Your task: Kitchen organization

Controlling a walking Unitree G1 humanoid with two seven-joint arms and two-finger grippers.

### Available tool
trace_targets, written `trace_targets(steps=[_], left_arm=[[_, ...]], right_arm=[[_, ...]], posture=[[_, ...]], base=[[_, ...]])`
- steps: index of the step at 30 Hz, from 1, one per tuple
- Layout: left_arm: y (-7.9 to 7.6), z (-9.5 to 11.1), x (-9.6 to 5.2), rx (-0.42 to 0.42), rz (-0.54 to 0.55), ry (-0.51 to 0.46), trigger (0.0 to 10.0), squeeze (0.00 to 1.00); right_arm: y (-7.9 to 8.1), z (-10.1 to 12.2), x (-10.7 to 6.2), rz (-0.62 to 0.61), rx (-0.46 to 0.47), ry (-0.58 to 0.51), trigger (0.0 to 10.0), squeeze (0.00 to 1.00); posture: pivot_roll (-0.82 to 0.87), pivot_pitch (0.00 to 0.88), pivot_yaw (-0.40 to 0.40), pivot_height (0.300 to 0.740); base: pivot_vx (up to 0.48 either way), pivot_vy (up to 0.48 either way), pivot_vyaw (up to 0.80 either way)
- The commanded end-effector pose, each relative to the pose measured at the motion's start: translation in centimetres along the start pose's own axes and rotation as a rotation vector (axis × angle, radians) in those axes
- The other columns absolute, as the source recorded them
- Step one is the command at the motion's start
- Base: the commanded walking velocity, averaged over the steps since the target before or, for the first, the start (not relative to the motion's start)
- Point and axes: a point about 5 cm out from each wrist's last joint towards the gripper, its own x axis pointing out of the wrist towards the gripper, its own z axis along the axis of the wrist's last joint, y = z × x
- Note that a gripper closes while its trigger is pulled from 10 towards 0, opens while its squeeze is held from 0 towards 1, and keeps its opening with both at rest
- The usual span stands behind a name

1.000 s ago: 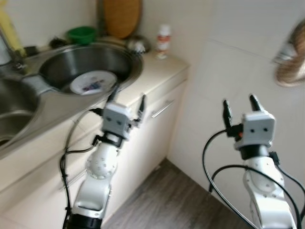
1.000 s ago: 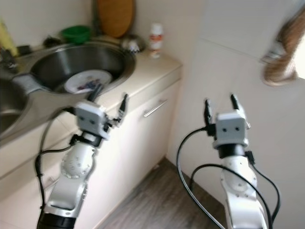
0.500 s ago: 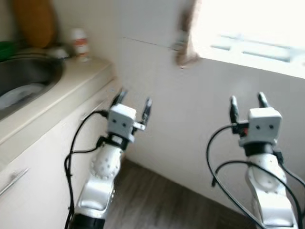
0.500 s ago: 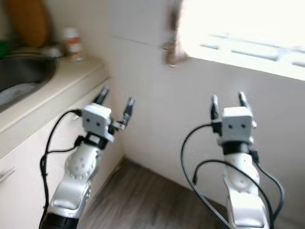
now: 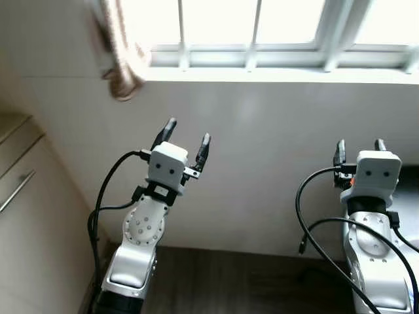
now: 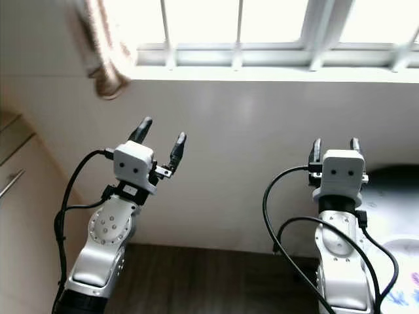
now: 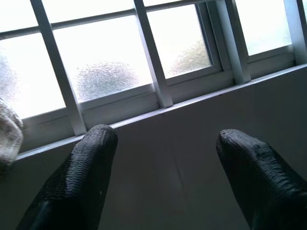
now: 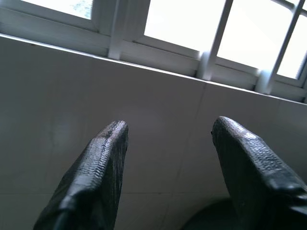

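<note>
Window (image 5: 255, 29) light floods the far wall, its white frame and vertical bars running across the top above a pale tiled wall (image 5: 262, 157). Both arms are raised in front of that wall with nothing in their grasp. The left gripper (image 5: 187, 134) points up and toward the window, its two black fingers (image 7: 91, 163) spread wide apart with only wall and frosted glass between them. The right gripper (image 5: 359, 147) stands upright on the right, its fingers (image 8: 103, 158) also parted and holding nothing.

A beige cloth (image 5: 118, 49) hangs at the far left of the window, above and left of the left gripper and well apart from it. At the left edge is a cream cabinet (image 5: 26, 216) with a metal bar handle (image 5: 16, 191). Dark wood floor (image 5: 236, 281) runs along the foot of the wall between the two arms.

At the near right, just beside the right arm, the edge of a white plate (image 6: 400, 275) with a small purple-blue pattern lies on a dark surface (image 6: 393, 196). Neither gripper touches it.
</note>
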Motion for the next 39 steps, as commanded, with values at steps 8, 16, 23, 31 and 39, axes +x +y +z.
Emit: trace_targets(steps=[8, 16, 23, 31, 39], left_arm=[[0.0, -0.2, 0.1, -0.007, 0.0, 0.019, 10.0, 0.0], [0.0, -0.4, 0.1, -0.013, -0.001, 0.032, 10.0, 0.0], [0.0, -0.4, 0.0, -0.019, -0.002, 0.04, 10.0, 0.0], [0.2, -0.7, 0.0, -0.038, 0.002, 0.055, 10.0, 0.0], [0.2, -0.7, 0.1, -0.024, -0.005, 0.055, 10.0, 0.0]], right_arm=[[0.2, -0.4, 0.2, 0.006, 0.038, 0.06, 10.0, 0.0], [0.8, -1.4, 0.1, 0.059, 0.027, 0.129, 10.0, 0.0], [0.9, -1.6, 0.1, 0.059, 0.056, 0.154, 10.0, 0.0], [0.1, -2.2, 0.3, 0.027, 0.08, 0.196, 10.0, 0.0], [-2.3, -4.0, 0.3, -0.109, 0.323, 0.334, 10.0, 0.0]], posture=[[-0.03, 0.0, -0.007, 0.74], [-0.03, 0.0, -0.01, 0.74], [-0.03, 0.0, -0.008, 0.74], [-0.03, 0.0, -0.005, 0.74], [-0.03, 0.0, -0.005, 0.74]], base=[[0.0, 0.0, -0.79], [0.0, 0.0, -0.78], [0.0, 0.0, -0.78], [0.0, 0.0, -0.39], [0.0, 0.0, 0.0]])
